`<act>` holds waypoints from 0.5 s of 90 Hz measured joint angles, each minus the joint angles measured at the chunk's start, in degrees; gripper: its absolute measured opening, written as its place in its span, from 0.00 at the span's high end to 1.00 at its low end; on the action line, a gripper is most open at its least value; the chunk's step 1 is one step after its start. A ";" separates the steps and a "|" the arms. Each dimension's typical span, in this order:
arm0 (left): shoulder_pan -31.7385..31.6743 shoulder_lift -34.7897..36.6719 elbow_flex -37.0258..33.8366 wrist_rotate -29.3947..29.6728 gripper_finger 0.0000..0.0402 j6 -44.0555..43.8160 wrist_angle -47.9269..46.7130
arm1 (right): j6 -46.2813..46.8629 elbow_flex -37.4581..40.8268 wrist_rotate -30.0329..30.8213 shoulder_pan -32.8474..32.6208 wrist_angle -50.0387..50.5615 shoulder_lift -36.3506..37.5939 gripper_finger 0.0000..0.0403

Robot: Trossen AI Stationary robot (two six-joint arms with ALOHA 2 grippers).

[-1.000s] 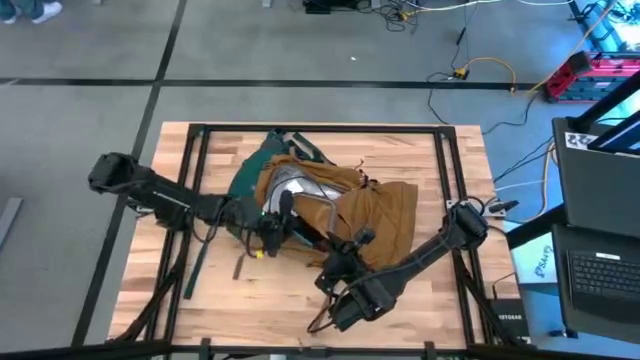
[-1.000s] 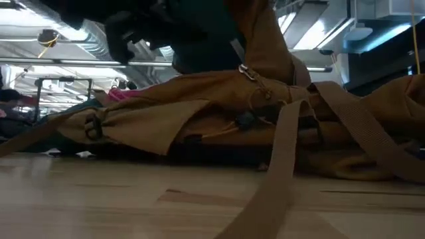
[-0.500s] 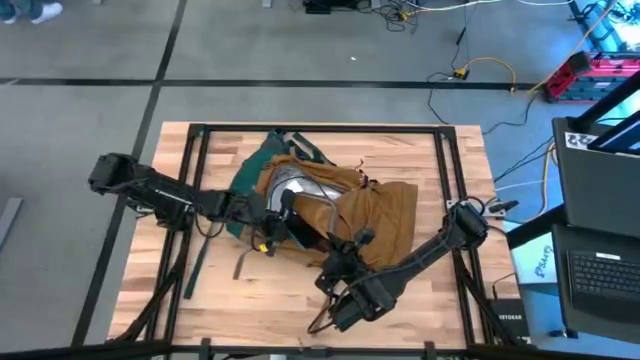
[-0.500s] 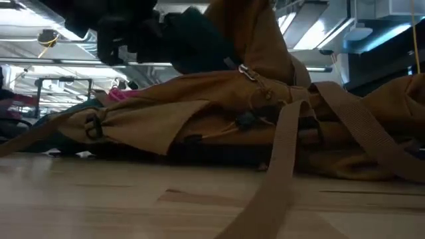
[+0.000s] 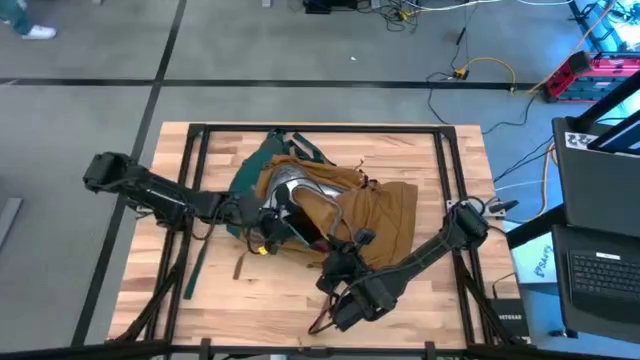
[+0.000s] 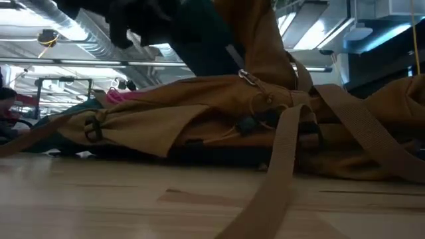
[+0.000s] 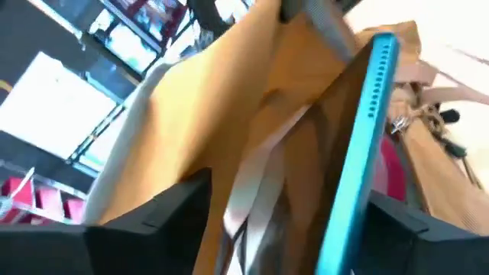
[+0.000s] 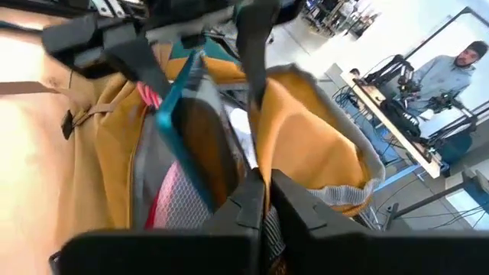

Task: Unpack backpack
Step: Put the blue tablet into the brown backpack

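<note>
The tan-brown backpack [image 5: 375, 215] lies on its side in the middle of the table, its mouth facing the left arm and a loose strap [image 6: 279, 166] trailing toward the near edge. A flat thing with a bright blue edge [image 7: 363, 137] stands in the mouth. My left gripper [image 5: 277, 222] is open at the mouth, with one finger [image 7: 164, 214] on each side of the blue-edged thing. My right gripper [image 5: 338, 262], on the backpack's near side, is shut on the mouth's rim. My left gripper has the blue-edged thing [image 8: 179, 99] between its open fingers, close to one finger [image 7: 397, 221]; whether it touches, I cannot tell. My right gripper pinches the rim of the backpack's mouth [image 8: 258, 156] between its two shut fingers, coming from the table's near side. The tan fabric with its grey lining [image 8: 351, 191] is drawn up there, so the mouth gapes, while the body stays on the table.
Something pink [image 8: 164, 198] lies inside the backpack beside the blue-edged thing. Black frame rails [image 5: 200, 190] run along the table's sides. A person [image 8: 451, 69] sits at a bench beyond the table. Bare wood lies along the near edge [image 5: 250, 300].
My left gripper has opened at the backpack's mouth and edged a little away from the backpack. My right gripper has kept the rim held up.
</note>
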State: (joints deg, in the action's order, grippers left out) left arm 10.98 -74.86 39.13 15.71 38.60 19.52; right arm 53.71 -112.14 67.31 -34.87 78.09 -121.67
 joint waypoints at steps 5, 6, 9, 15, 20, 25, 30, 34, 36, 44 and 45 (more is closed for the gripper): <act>-0.30 1.10 0.00 1.66 0.39 -0.97 -2.77 | 0.00 0.00 -0.43 0.00 -0.01 0.00 1.00; -0.38 1.33 0.00 2.03 0.39 -1.22 -3.43 | 0.00 0.00 -0.44 0.00 -0.01 0.00 1.00; -0.68 1.97 0.00 2.75 0.38 -2.20 -5.43 | 0.00 0.00 -0.46 0.00 0.02 0.00 1.00; -1.31 3.08 0.00 3.47 0.37 -3.71 -9.26 | 0.00 0.00 -0.63 0.00 0.02 0.00 1.00; -1.56 3.99 -0.02 3.64 0.35 -4.86 -12.13 | 0.00 0.00 -0.90 0.00 0.00 0.00 1.00; -1.66 5.04 0.00 3.82 0.34 -5.28 -13.95 | 0.00 0.00 -0.92 0.00 0.02 0.00 1.00; -1.66 6.22 0.00 4.17 0.33 -5.23 -15.01 | 0.00 0.00 -0.92 0.00 -0.01 0.00 1.00; -1.66 7.19 -0.02 4.65 0.33 -5.15 -15.49 | 0.00 0.00 -0.92 0.00 0.02 0.00 1.00; -1.66 7.61 0.00 4.97 0.33 -5.07 -15.69 | 0.00 0.00 -0.92 0.00 0.02 0.00 1.00; -1.68 9.39 0.00 6.11 0.33 -4.65 -17.04 | -0.01 0.00 -0.92 0.04 0.02 0.00 1.00; -1.70 9.54 0.00 6.13 0.33 -4.63 -17.15 | -0.02 0.00 -0.91 0.05 0.02 0.00 1.00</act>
State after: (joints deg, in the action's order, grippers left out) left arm 9.28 -65.32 39.14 21.85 33.97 2.37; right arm 53.70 -112.14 66.39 -34.82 78.11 -121.67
